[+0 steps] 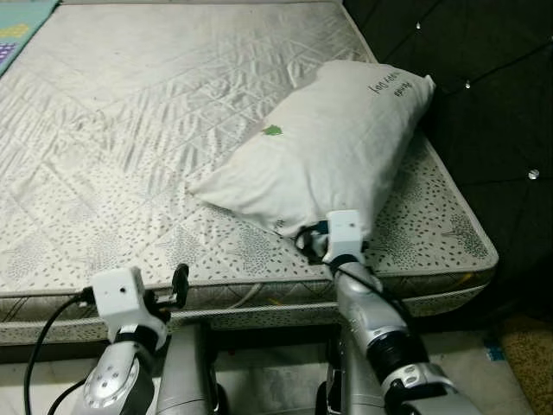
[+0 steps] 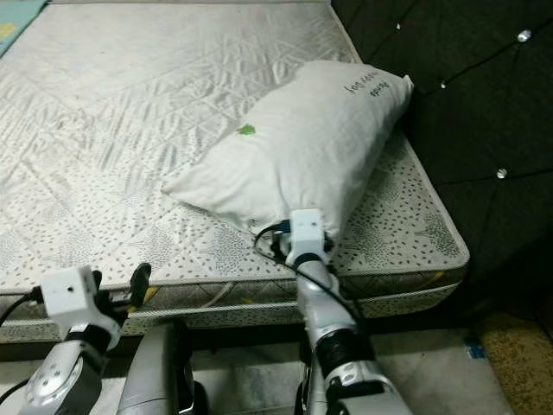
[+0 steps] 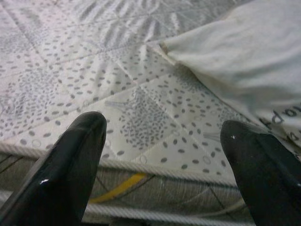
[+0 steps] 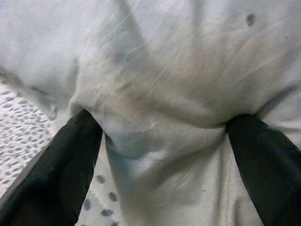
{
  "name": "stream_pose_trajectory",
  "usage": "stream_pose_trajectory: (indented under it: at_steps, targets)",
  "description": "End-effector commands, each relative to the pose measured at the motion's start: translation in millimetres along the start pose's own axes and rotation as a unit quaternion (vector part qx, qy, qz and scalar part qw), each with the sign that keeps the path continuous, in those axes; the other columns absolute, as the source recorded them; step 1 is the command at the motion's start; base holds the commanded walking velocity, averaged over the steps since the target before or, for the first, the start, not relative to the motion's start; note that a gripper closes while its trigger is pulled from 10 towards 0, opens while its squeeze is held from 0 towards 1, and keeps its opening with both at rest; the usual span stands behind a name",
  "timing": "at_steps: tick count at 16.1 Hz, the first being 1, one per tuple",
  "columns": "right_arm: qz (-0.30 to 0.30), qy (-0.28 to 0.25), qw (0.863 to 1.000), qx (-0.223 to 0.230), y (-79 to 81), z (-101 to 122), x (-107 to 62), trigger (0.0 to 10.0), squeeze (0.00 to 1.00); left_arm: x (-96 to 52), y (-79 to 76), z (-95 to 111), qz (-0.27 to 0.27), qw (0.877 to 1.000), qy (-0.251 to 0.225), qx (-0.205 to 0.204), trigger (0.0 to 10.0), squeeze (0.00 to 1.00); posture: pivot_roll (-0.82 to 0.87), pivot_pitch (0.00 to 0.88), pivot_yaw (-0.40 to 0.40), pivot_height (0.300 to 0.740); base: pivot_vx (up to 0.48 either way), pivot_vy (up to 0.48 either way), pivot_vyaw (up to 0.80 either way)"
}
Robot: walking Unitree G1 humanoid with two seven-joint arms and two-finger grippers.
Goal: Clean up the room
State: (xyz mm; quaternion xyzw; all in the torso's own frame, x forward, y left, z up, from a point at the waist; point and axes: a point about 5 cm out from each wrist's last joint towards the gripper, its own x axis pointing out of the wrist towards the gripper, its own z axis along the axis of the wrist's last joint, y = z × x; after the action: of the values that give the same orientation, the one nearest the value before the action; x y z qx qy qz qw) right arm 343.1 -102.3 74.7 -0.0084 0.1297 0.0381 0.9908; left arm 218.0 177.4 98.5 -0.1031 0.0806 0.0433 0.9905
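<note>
A white pillow with a small green mark and dark lettering lies tilted on the right side of a bare patterned mattress. My right gripper is at the pillow's near edge, open, with its black fingers wide apart and a fold of pillow cloth bulging between them. The right wrist camera block hides the fingers from above. My left gripper hangs open at the mattress's front edge, left of the pillow, holding nothing; one finger shows by the mattress side.
A dark tufted headboard runs along the mattress's right side. A coloured play mat lies at the far left corner. A brown rug sits on the floor at the lower right.
</note>
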Motion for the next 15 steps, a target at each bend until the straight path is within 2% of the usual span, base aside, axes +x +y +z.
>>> stream_pose_trajectory:
  at_steps: [1,2,3,4,6,7,8,9,10,12,13,14,15]
  targets:
    - [-0.019,-0.002,1.000,0.014,-10.0,2,1.5,7.0,0.00,0.2,3.1,-3,0.011,1.000,0.003,0.000,10.0,0.00,0.03,0.098,-0.009,0.561,0.000,0.000,0.00]
    - [-0.025,-0.004,0.999,0.021,-14.4,3,1.9,10.0,0.00,2.3,2.2,-2,0.009,1.000,0.000,-0.003,10.0,0.00,0.03,0.091,-0.008,0.561,0.000,0.000,0.00]
    - [-0.029,-0.005,0.999,0.021,-17.8,2,1.8,10.0,0.92,4.3,0.0,-1,0.002,1.000,-0.006,-0.015,10.0,1.00,0.02,0.086,-0.007,0.561,0.000,0.000,0.00]
    - [-0.031,-0.005,0.999,0.019,-19.7,1,1.5,10.0,1.00,5.7,-1.6,1,-0.005,1.000,-0.015,-0.024,10.0,1.00,0.02,0.084,-0.005,0.561,0.000,0.000,0.00]
    - [-0.035,-0.002,0.999,0.022,-21.4,-2,0.9,10.0,1.00,7.5,-1.1,3,-0.002,0.999,-0.023,-0.023,10.0,1.00,0.02,0.080,-0.004,0.561,0.000,0.000,0.00]
    - [-0.036,0.001,0.999,0.024,-20.6,-4,0.2,10.0,1.00,7.2,-0.9,6,-0.009,0.999,-0.038,-0.027,0.0,1.00,0.02,0.077,-0.004,0.561,0.000,0.000,0.00]
    - [-0.036,0.001,0.999,0.025,-20.3,-4,0.1,10.0,1.00,7.1,-1.0,6,-0.012,0.999,-0.038,-0.033,0.0,1.00,0.02,0.076,-0.004,0.561,0.000,0.000,0.00]
    - [-0.034,0.001,0.999,0.026,-19.5,-4,0.2,10.0,0.99,7.5,-0.4,6,-0.013,0.998,-0.040,-0.037,0.0,0.00,0.02,0.072,-0.005,0.561,0.000,0.000,0.00]
    - [-0.034,0.000,0.999,0.026,-18.9,-3,0.6,10.0,0.98,8.1,0.1,7,-0.010,0.999,-0.041,-0.035,0.0,0.00,0.02,0.072,-0.005,0.561,0.000,0.000,0.00]
    - [-0.033,-0.001,0.999,0.026,-19.5,-3,1.5,10.0,0.65,8.7,0.2,6,-0.008,0.998,-0.043,-0.034,0.0,0.00,0.02,0.068,-0.008,0.561,0.000,0.000,0.00]
    - [-0.033,-0.002,0.999,0.024,-19.9,-2,2.0,10.0,0.00,8.7,-0.1,6,-0.010,0.998,-0.047,-0.036,0.0,0.00,0.02,0.066,-0.009,0.561,0.000,0.000,0.00]
    - [-0.033,-0.003,0.999,0.020,-20.4,-1,2.6,10.0,0.00,8.4,-0.4,5,-0.011,0.998,-0.045,-0.036,0.0,0.00,0.02,0.067,-0.009,0.561,0.000,0.000,0.00]
    - [-0.034,-0.003,0.999,0.019,-20.7,-1,2.8,10.0,0.00,8.9,-0.1,2,-0.005,0.999,-0.031,-0.030,4.9,0.00,0.02,0.067,-0.009,0.561,0.000,0.000,0.00]
